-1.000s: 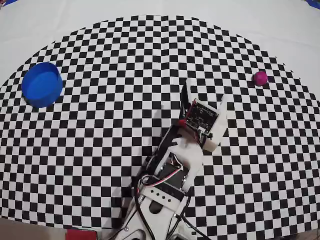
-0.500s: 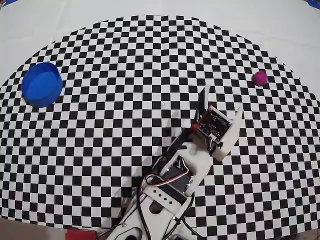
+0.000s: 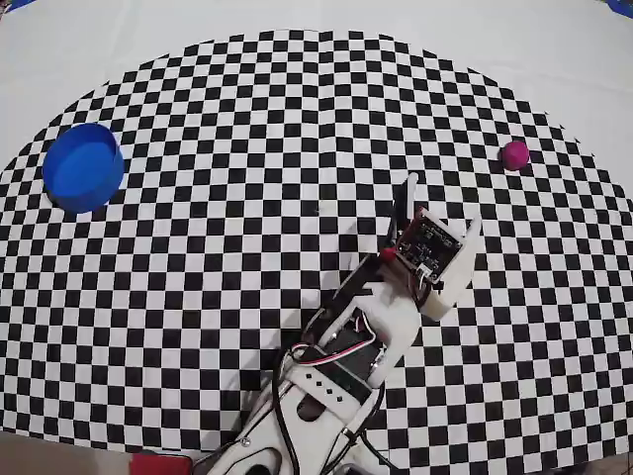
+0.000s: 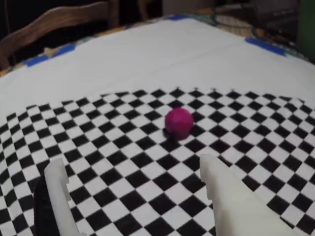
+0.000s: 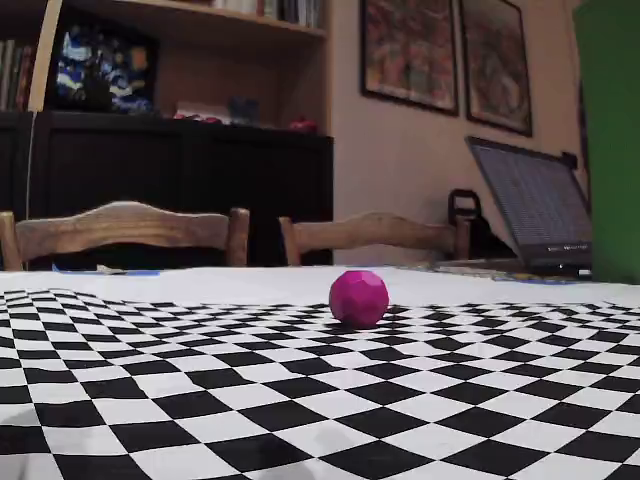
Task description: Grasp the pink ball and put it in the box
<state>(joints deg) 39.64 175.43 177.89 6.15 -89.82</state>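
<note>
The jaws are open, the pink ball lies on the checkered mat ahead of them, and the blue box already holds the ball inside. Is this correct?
Not quite. The box is empty; the overhead view shows only its blue floor. The pink ball lies on the checkered mat, far from the box at the opposite side. The rest holds: in the wrist view the gripper has its jaws open, with the ball ahead of them, untouched.
</note>
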